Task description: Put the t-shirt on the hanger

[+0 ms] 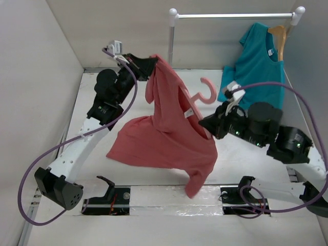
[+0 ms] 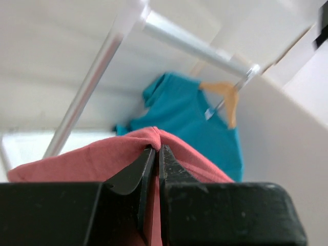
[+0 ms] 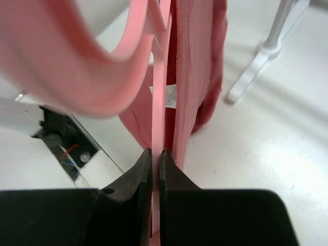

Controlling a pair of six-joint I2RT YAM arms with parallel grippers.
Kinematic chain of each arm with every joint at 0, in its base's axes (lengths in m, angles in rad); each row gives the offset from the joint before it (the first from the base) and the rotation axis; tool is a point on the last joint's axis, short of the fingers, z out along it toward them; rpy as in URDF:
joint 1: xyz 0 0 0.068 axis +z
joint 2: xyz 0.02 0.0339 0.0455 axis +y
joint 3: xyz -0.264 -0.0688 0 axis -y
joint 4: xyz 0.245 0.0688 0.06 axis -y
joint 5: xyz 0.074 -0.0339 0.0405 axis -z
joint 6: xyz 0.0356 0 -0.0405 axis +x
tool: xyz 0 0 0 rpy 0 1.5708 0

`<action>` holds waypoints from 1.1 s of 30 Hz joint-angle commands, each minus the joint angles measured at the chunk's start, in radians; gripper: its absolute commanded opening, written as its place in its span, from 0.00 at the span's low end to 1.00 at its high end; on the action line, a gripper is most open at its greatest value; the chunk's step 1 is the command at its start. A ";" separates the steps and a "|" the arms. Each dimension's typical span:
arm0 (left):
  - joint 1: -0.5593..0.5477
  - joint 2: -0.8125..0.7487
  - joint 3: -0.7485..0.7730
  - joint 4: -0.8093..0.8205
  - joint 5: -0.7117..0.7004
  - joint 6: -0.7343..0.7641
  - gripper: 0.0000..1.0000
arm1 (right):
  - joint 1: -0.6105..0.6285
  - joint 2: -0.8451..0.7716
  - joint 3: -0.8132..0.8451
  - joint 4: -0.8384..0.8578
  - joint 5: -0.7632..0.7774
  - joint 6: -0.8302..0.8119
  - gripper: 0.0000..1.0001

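The salmon-red t-shirt hangs in the air over the middle of the table, its lower hem trailing on the surface. My left gripper is shut on a fold of cloth at the shirt's highest point; the left wrist view shows the t-shirt bunched between the closed jaws of the gripper. The pink hanger shows its hook at the shirt's right side. My right gripper is shut on the hanger's thin bar, beside the t-shirt and its white tag.
A teal t-shirt hangs on a tan wooden hanger from the metal rail at the back right. The rail's post stands behind the red shirt. White walls close in the left, back and right.
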 commanded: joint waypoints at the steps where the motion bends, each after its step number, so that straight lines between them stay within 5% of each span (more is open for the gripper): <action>1: 0.002 -0.013 0.173 -0.049 -0.008 0.038 0.00 | 0.012 0.072 0.396 -0.059 0.025 -0.115 0.00; 4: 0.002 -0.039 0.189 -0.071 -0.021 0.038 0.12 | 0.012 0.123 0.544 -0.122 0.080 -0.144 0.00; 5: 0.002 -0.055 0.169 -0.068 -0.025 0.037 0.22 | 0.012 0.152 0.561 -0.141 0.107 -0.159 0.00; 8: 0.002 -0.128 0.059 -0.051 -0.048 0.029 0.31 | -0.046 0.169 0.517 -0.155 0.089 -0.166 0.00; 13: 0.002 -0.243 -0.143 -0.039 -0.034 -0.002 0.33 | -0.356 0.157 0.304 -0.091 -0.118 -0.178 0.00; 16: 0.002 -0.272 -0.190 -0.065 -0.026 0.000 0.33 | -0.462 0.149 0.340 -0.100 -0.223 -0.195 0.00; 23: 0.002 -0.248 -0.239 -0.022 -0.025 0.026 0.49 | -0.429 0.143 0.396 -0.190 -0.225 -0.218 0.00; 33: 0.002 -0.118 -0.308 0.297 0.081 0.167 0.69 | -0.479 0.058 0.479 -0.282 -0.307 -0.221 0.00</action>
